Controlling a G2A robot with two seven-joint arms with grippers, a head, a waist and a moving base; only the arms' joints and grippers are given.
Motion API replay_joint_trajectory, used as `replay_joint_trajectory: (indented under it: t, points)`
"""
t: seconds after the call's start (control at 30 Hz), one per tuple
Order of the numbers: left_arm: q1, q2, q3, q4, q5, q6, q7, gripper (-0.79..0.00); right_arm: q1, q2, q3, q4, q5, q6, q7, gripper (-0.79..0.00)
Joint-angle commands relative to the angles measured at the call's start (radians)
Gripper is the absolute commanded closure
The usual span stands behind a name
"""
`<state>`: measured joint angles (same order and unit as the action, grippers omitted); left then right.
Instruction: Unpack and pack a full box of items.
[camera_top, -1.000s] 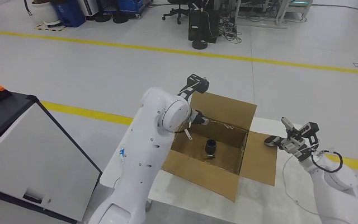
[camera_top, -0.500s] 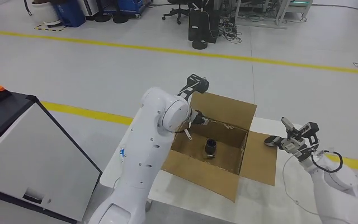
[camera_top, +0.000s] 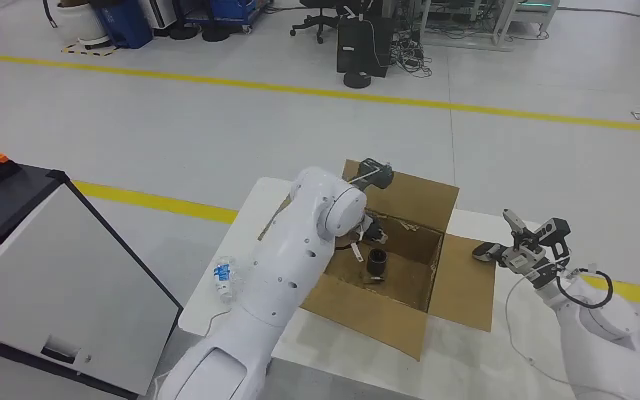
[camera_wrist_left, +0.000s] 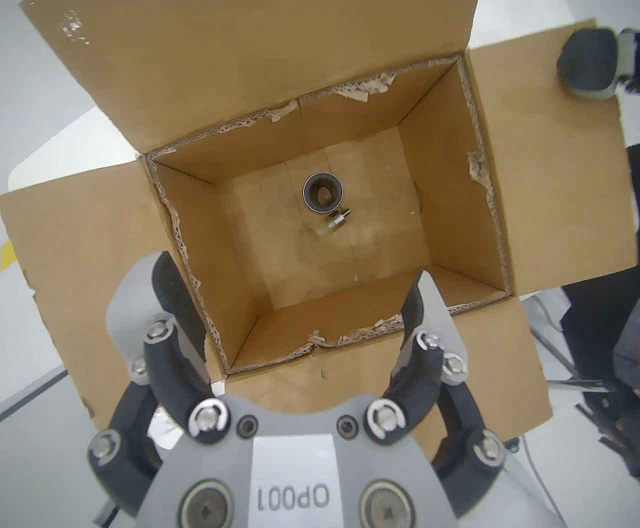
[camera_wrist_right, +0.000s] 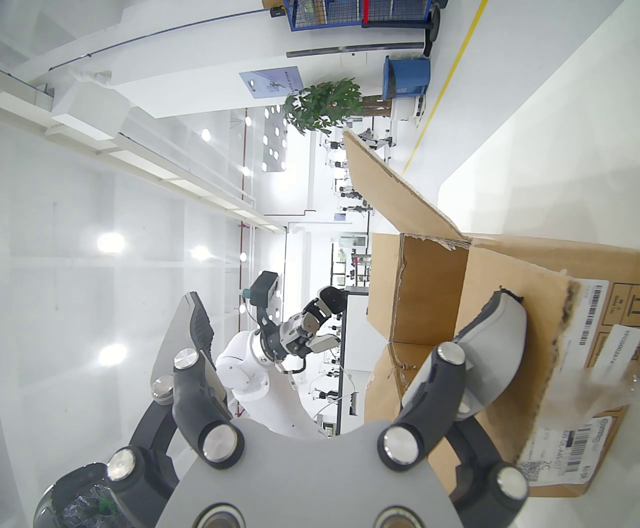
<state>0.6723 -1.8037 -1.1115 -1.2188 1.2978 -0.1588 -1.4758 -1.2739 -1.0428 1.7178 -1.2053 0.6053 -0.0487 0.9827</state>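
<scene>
An open cardboard box stands on the white table, its flaps spread out. On its floor lie a dark ring-shaped cylinder and, touching it, a small clear bottle with a silver cap. My left gripper hangs open and empty high above the box opening, looking straight down into it. My right gripper is open beside the box's right flap, with one fingertip against the flap's edge.
A small clear bottle with a blue label lies on the table left of the box. My white left arm arches over the box's left side. A dark glossy, rounded object shows behind my right gripper. A black-topped cabinet stands at the left.
My left arm has swung right, bringing its wrist from the box's back left corner to above the opening. The right arm has stayed put.
</scene>
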Motion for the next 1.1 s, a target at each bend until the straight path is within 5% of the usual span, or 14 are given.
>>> replay_joint_trajectory:
  t: [0.0, 0.37, 0.63, 1.07]
  points:
    - [-0.018, -0.003, 0.029, 0.054, -0.005, -0.040, 0.011, -0.785, 0.000, 0.000, 0.000, 0.000, 0.000, 0.000, 0.000, -0.785]
    - [-0.168, -0.041, 0.150, 0.432, -0.080, -0.168, 0.145, -0.785, 0.000, 0.000, 0.000, 0.000, 0.000, 0.000, 0.000, -0.785]
    - [-0.268, -0.088, 0.219, 0.689, -0.112, -0.135, 0.234, -0.785, 0.000, 0.000, 0.000, 0.000, 0.000, 0.000, 0.000, -0.785]
    - [-0.286, -0.096, 0.235, 0.705, -0.102, -0.129, 0.231, -0.785, 0.000, 0.000, 0.000, 0.000, 0.000, 0.000, 0.000, -0.785]
